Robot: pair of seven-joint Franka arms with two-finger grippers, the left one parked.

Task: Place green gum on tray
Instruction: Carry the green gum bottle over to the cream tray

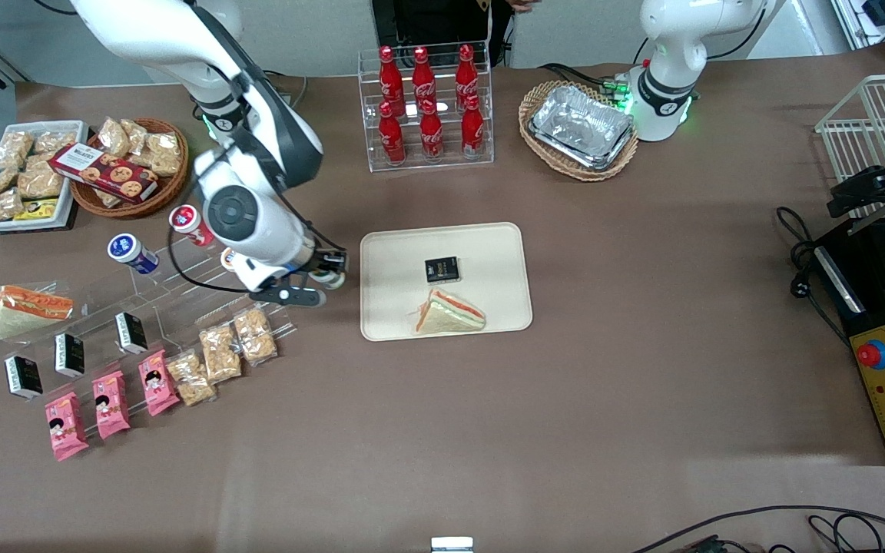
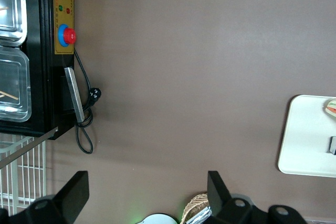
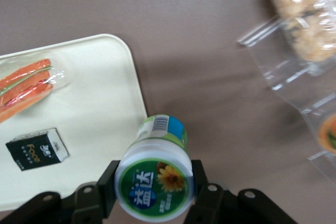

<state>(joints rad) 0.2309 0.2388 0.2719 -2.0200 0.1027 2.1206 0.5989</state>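
The right arm's tool (image 3: 153, 190) is closed on the green gum (image 3: 154, 178), its 2 fingers (image 3: 107, 186) pressed against opposite sides of the bottle just under the green-ringed lid. The bottle hangs above the brown desk (image 1: 642, 322), just beside the rim of the tray (image 1: 389, 307) at the end of the tray toward the working arm; it is not over the tray's surface. In the front view the tool (image 1: 329, 273) sits between the clear tiered display stand (image 1: 181, 307) and the tray.

The tray carries 2 items: a small black box (image 1: 442, 269) and, nearer the front camera, a wrapped triangular sandwich (image 1: 449, 313).

On the stand, a blue-lidded bottle (image 1: 130, 252) and a red-lidded bottle (image 1: 189, 223) lie on the upper tier; packets of crisp snacks (image 1: 220, 352) and 3 pink packets (image 1: 108, 403) fill the lower tiers.

Farther from the front camera stands a clear rack of 6 red cola bottles (image 1: 427, 107).
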